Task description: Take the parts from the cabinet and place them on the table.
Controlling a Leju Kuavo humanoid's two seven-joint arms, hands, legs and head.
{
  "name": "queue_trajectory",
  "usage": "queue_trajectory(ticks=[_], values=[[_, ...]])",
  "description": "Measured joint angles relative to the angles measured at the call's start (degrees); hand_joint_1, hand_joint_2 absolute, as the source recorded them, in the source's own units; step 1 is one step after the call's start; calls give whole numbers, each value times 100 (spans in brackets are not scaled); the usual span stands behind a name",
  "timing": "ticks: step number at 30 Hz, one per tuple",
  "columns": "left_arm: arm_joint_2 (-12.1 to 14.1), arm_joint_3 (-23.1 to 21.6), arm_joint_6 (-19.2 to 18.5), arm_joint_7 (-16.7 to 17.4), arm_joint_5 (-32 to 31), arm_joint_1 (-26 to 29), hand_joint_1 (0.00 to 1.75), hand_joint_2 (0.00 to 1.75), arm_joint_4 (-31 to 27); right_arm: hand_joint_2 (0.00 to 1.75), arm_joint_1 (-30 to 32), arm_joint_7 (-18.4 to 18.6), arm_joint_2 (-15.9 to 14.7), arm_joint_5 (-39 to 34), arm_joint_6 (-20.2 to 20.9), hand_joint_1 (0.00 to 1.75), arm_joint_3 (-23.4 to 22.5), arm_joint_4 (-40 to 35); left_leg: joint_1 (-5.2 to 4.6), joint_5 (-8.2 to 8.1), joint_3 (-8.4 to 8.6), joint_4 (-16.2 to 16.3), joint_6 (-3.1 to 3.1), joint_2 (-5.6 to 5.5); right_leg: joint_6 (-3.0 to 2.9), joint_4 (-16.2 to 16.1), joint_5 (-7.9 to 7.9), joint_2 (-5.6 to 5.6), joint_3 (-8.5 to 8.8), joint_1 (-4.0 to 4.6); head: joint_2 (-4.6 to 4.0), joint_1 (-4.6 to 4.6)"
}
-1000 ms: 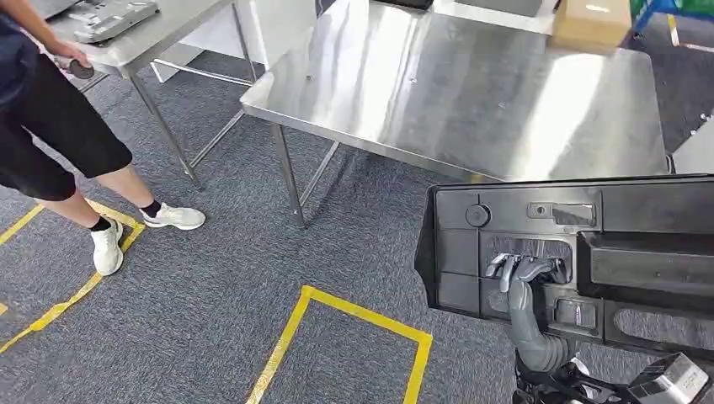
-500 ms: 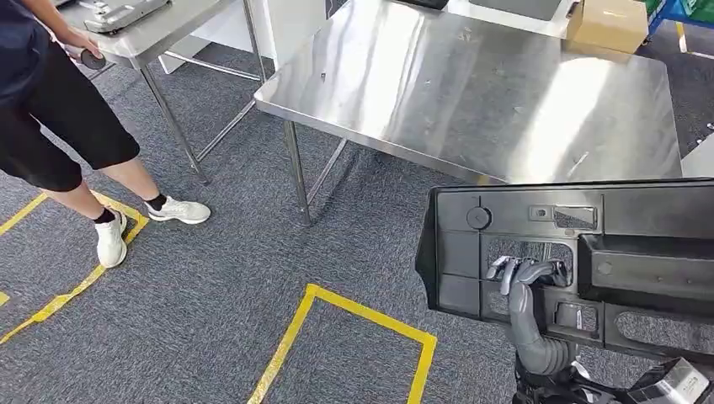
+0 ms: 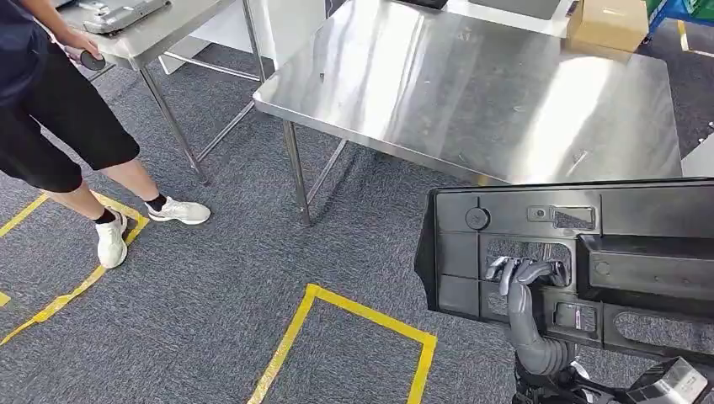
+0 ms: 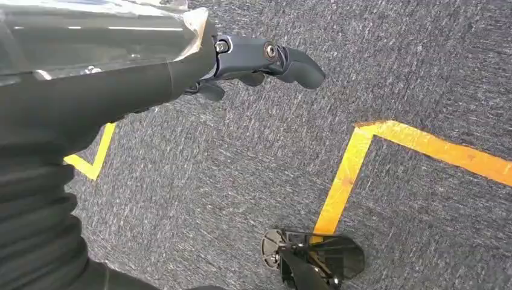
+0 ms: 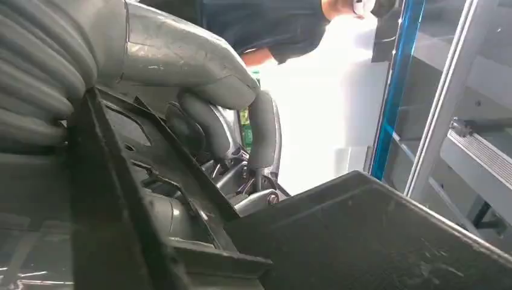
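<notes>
A large black plastic panel [image 3: 640,252] with ribs and cut-outs hangs upright in front of me, low on the right of the head view. My right hand [image 3: 522,271] grips it, fingers hooked through one of its openings. In the right wrist view the same hand [image 5: 229,115] is curled over an edge of the panel [image 5: 374,241]. The steel table [image 3: 471,93] stands just beyond the panel, its top bare and shiny. My left hand [image 4: 259,60] hangs over the carpet and holds nothing.
A person [image 3: 59,109] in dark clothes stands at the far left beside a second steel table [image 3: 160,34] carrying a grey device [image 3: 118,10]. A cardboard box [image 3: 606,23] sits at the main table's far right corner. Yellow tape [image 3: 354,320] marks the grey carpet.
The whole view shifted slightly a second ago, with the table now a little further right and lower; since half a second ago it is steady. The right hand's grip on the panel is unchanged.
</notes>
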Motion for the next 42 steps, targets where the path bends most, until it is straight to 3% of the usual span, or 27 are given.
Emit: queue_trajectory(ticks=[3, 4, 6, 8, 9, 11, 13, 14, 15, 17, 19, 21, 23, 24, 25, 26, 28, 29, 31, 33, 34, 36, 38, 39, 40, 41, 42], values=[[7, 0, -15, 2, 0, 0, 0, 175, 0, 175, -5, 11, 30, 7, 0, 175, -2, -13, 3, 12, 24, -82, 74, -56, 76, -51, -23, -66, 88, 24, 0, -7], [4, -2, -24, 2, 0, 10, 0, 175, 0, 175, -8, 18, 31, 11, 2, 175, -2, -35, 72, 53, 104, -170, 96, -68, 84, 47, -67, 93, 52, -52, 0, -6], [9, -2, -24, 2, 0, -6, 0, 175, -2, 175, -11, 22, 37, 13, 11, 175, -2, -39, 86, 62, 141, -198, 119, -94, 25, 749, -376, 370, -325, -33, 0, 22], [-4, -4, -33, 2, 0, -17, 0, 175, -2, 175, 30, 46, 35, 13, 11, 175, -11, -37, 83, 56, 141, -196, 117, -171, 12, 1665, -620, 421, -869, -42, 0, 20], [-4, -4, -37, 2, 0, -17, 0, 175, -2, 175, 52, 50, 37, 13, 11, 175, -11, -37, 87, 46, 147, -195, 106, -211, 47, 1799, -588, 424, -1001, -43, 0, 26], [-7, -2, -42, 2, 2, -15, 0, 175, 0, 175, 56, 50, 35, 13, 11, 175, -11, -37, 109, 22, 183, -191, 69, -274, 179, 1234, -224, 424, -828, -77, 0, 24], [-15, -4, -48, 2, 2, -15, 0, 175, -2, 175, 56, 50, 37, 13, 11, 175, -17, -39, 131, -26, 242, -184, -4, -326, 289, 211, 215, 424, -371, -125, 0, 20], [-9, -4, -50, 2, 2, -15, 0, 175, -2, 175, 55, 50, 39, 13, 11, 175, -17, -37, 81, -76, 257, -153, -62, -340, 225, 68, 225, 420, -324, -83, 0, 35], [-11, -4, -50, 2, 4, -16, 0, 175, -2, 175, 56, 52, 48, 15, 11, 175, -17, -44, 88, -105, 261, -162, -99, -344, 113, 65, 228, 430, -307, -84, 0, 24], [-9, -2, -48, 2, 4, -14, 0, 175, -2, 175, 57, 50, 46, 22, 11, 175, -22, -44, 121, -136, 296, -197, -172, -337, -19, 79, 191, 432, -316, -30, 0, 4], [-7, -4, -48, 0, 7, -16, 0, 175, -2, 175, 62, 50, 55, 22, 11, 175, -22, -61, 159, -199, 287, -101, -234, -302, -117, 42, 198, 446, -192, -105, 0, -2], [-9, -2, -48, 0, 11, -19, 0, 175, -2, 175, 60, 50, 61, 20, 13, 175, -24, -63, 154, -508, -29, 553, -256, -246, -203, 44, 139, 438, -110, -96, 0, -48], [-15, -4, -48, 0, 11, -11, 0, 175, -2, 175, 64, 50, 63, 22, 15, 175, -24, -63, 155, -822, -651, 1532, -282, -237, -269, 45, 66, 431, -48, -63, 0, -46], [-15, -4, -48, 0, 11, -6, 0, 175, -2, 175, 67, 50, 66, 22, 13, 175, -24, -63, 155, -772, -821, 1695, -277, -235, -266, 46, 29, 434, -10, -53, 0, -50], [-13, -2, -48, 2, 15, -1, 0, 175, -2, 175, 71, 50, 66, 22, 15, 175, -24, -63, 154, -593, -854, 1594, -260, -232, -260, 46, -18, 441, 44, -50, 0, -48], [-9, -2, -48, 2, 24, 3, 0, 175, -2, 175, 75, 50, 68, 22, 17, 175, -24, -63, 153, -292, -759, 1263, -236, -231, -251, 45, -79, 450, 123, -48, 0, -52], [-2, -2, -44, 2, 24, 3, 0, 175, -2, 175, 72, 50, 72, 20, 24, 175, -24, -63, 124, 359, -355, 234, -136, -210, -214, 40, -220, 454, 290, -41, 0, -55], [15, -2, -44, 9, 24, -3, 0, 175, -2, 175, 71, 50, 72, 22, 31, 175, -24, -63, 81, 226, -239, 126, -97, -192, -172, 29, -286, 445, 300, -7, 0, -39], [11, -4, -41, 15, 22, -11, 0, 175, -2, 175, 57, 52, 74, 20, 35, 175, -24, -63, 47, 164, -158, 24, -64, -183, -98, -39, -335, 435, 340, -3, 0, -50], [9, -4, -41, 20, 22, -4, 0, 175, -2, 175, 64, 48, 74, 20, 42, 175, -24, -66, 52, 123, -87, -64, 19, -195, 8, -34, -253, 436, 477, 4, 0, -57], [9, -4, -41, 20, 22, 1, 0, 175, -2, 175, 54, 50, 70, 20, 42, 175, -26, -63, 91, 130, 23, -142, 52, -213, 27, 53, -290, 439, 425, -3, 0, -57], [15, -4, -33, 20, 24, -5, 0, 175, -2, 175, 48, 50, 72, 22, 46, 175, -24, -63, 84, 90, 147, -214, 110, -232, 12, 805, -318, 450, 3, -18, 0, -39], [15, -4, -33, 20, 24, -3, 0, 175, -2, 175, 67, 50, 66, 22, 48, 175, -28, -63, 84, 8, 227, -229, 125, -253, -28, 1604, -632, 452, -631, -22, 0, -42], [13, -2, -35, 20, 22, 0, 0, 175, -2, 175, 75, 50, 61, 24, 48, 175, -28, -63, 84, -52, 289, -229, 121, -264, -36, 1779, -807, 452, -863, -24, 0, -44], [7, -4, -35, 22, 22, 8, 0, 175, -2, 175, 82, 50, 61, 22, 48, 175, -28, -63, 86, -105, 365, -229, 114, -283, -6, 1714, -822, 451, -957, -36, 0, -39], [2, -4, -35, 22, 22, 13, 0, 175, -2, 175, 86, 50, 61, 22, 48, 175, -28, -63, 90, -170, 457, -229, 104, -295, 64, 1437, -681, 451, -943, -51, 0, -42], [0, -4, -35, 24, 22, 12, 0, 175, -2, 175, 88, 50, 61, 24, 48, 175, -28, -63, 94, -232, 551, -229, 87, -309, 163, 1019, -409, 450, -853, -67, 0, -42]])
